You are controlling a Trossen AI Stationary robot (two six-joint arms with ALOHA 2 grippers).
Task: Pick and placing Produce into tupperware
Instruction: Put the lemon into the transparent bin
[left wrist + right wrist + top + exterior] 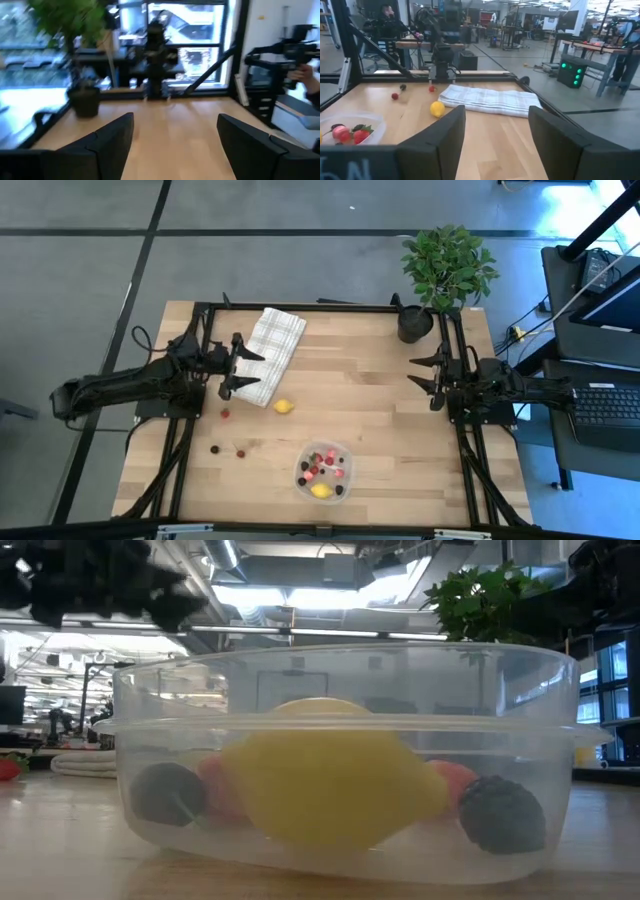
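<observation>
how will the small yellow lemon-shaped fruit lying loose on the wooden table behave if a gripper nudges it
The small yellow lemon-shaped fruit looks rounded, so it would probably roll across the smooth wooden table. Lying next to the white checked cloth, it might stop there. Its tiny size suggests lightness.

The small round clear plastic container (pixel 324 472) sits at the table's (pixel 380 410) near edge, the folded checked cloth (pixel 270 352) far-left, the small yellow lemon-like fruit (pixel 284 406) between them.
</observation>
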